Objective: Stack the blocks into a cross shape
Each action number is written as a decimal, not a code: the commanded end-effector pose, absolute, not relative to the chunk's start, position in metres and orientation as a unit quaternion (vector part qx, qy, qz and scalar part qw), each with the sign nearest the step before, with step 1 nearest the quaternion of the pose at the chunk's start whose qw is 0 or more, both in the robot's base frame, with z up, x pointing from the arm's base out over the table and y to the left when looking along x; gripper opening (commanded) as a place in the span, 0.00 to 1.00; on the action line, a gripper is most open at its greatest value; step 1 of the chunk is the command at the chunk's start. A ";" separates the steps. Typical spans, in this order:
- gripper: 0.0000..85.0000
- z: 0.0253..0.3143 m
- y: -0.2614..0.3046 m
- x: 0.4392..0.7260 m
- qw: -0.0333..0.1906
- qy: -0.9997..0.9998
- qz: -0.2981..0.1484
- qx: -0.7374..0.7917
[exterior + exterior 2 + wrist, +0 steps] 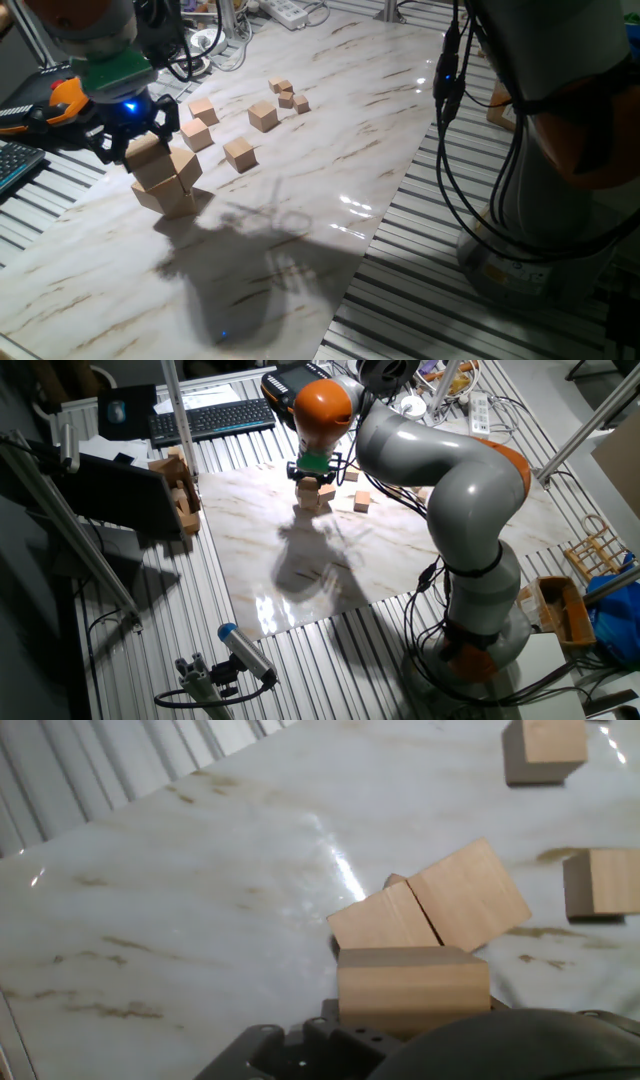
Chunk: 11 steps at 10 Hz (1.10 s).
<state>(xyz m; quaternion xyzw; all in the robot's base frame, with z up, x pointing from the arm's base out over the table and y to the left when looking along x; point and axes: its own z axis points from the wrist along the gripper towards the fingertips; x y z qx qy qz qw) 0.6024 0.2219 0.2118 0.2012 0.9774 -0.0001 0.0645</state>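
Fingers (135,140) clamp one block (147,150) above two touching blocks (172,180) near the slab's (330,150) edge.

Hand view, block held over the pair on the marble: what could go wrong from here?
1. The two lower blocks sit turned at an angle to the held block, so the held block may end up crooked when released.
2. The gripper hangs close over the stack; opening or retreating could knock it over.
3. The medium cubes lie nearby and a toppling block could scatter them.
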 end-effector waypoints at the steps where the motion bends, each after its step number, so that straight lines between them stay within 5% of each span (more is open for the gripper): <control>1: 0.00 0.211 0.222 0.603 0.063 0.998 0.014 -0.029; 8: 0.00 0.209 0.223 0.605 0.082 0.996 0.015 -0.013; 11: 0.00 0.209 0.223 0.605 0.070 0.997 0.009 0.032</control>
